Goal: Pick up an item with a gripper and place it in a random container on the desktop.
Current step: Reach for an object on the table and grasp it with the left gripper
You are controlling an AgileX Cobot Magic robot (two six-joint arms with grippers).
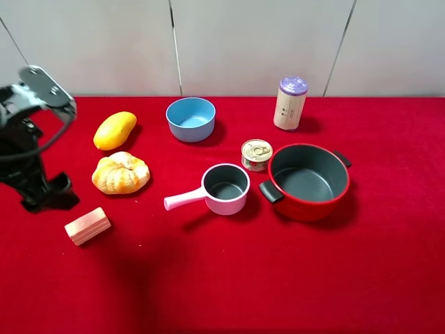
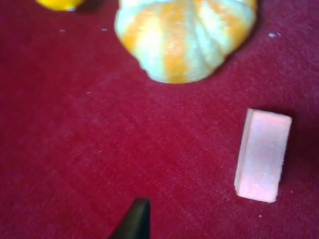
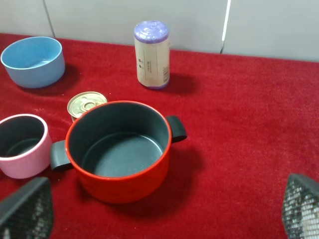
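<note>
The pink and white striped block point(image 1: 87, 225) lies flat on the red cloth desktop point(image 1: 222, 278) at the front left. It also shows in the left wrist view point(image 2: 263, 155). My left gripper point(image 1: 47, 197) hangs above the cloth just left of the block and apart from it. Only one black fingertip point(image 2: 138, 219) shows in its wrist view, and nothing is held. The wide red pot point(image 1: 308, 181) with a dark grey inside stands empty at the right, also in the right wrist view point(image 3: 118, 149). My right gripper point(image 3: 164, 209) is open and empty, short of the pot.
An orange-yellow bun point(image 1: 121, 172) and a yellow mango point(image 1: 115, 130) lie behind the block. A blue bowl point(image 1: 190, 118), a pink long-handled saucepan point(image 1: 224, 188), a small tin can point(image 1: 256, 154) and a purple-capped canister point(image 1: 290, 103) stand around the pot.
</note>
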